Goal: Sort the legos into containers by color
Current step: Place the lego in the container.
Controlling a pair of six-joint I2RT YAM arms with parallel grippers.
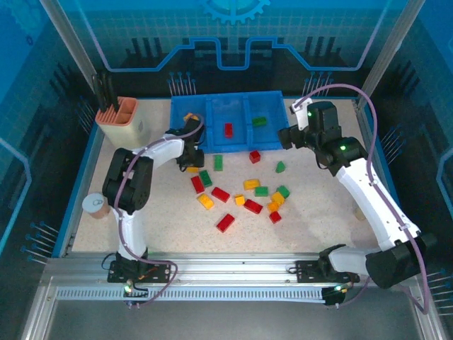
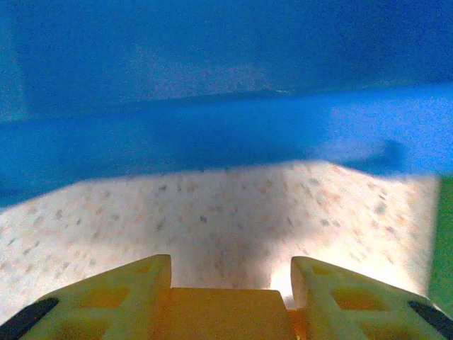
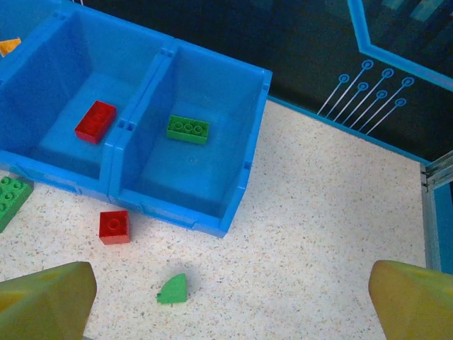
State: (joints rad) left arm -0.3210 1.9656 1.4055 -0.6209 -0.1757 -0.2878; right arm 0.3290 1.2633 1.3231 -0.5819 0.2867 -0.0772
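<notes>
Left wrist: left pincer (image 2: 230,275) clamped on yellow brick (image 2: 225,316) beside tray wall (image 2: 212,134); right pincer (image 3: 233,285) wide apart over open table (image 3: 322,212)

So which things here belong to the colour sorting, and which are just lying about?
Job: loose legos, blue tray, yellow brick in the left gripper.
Lying about: salmon-orange holder with dark tools, cup at the table's left edge.

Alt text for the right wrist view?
A bright-blue plastic tray on a speckled table holds one red rectangular brick in one compartment, one green rectangular brick in the next. A small red square brick and a green wedge-shaped piece lie loose outside it; the right gripper is open.
</notes>
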